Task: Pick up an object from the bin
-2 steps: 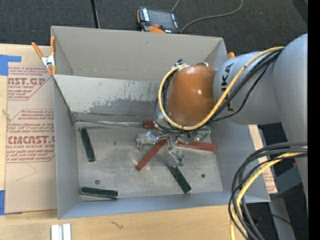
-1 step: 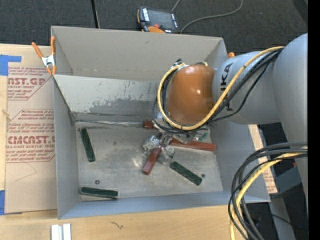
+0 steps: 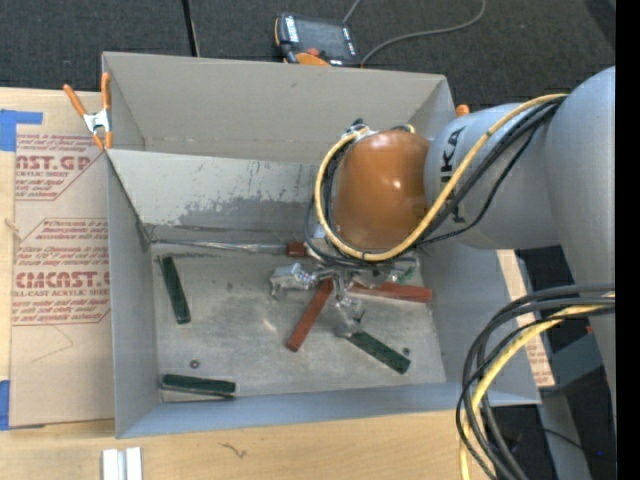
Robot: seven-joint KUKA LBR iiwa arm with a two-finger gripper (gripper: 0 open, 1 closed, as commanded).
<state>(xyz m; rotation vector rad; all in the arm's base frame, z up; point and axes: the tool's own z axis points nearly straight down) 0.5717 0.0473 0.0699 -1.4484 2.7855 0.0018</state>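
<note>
Gripper [image 3: 320, 298] is low on the bin [image 3: 250, 178] floor, beneath the orange wrist cover [image 3: 378, 190]. We read the jaws as spread, one metal finger on each side of the upper end of a red-brown stick [image 3: 305, 326], which slants out from between them. We see no pinch yet. We judge the straddle is set across the stick's narrow width, so closing would catch it. A second red stick [image 3: 400, 292] lies just beyond the arm-side jaw, with a dark green stick [image 3: 380, 351] near it. Two other green sticks [image 3: 175, 290] [image 3: 198, 386] lie well apart, past the opposite jaw.
</note>
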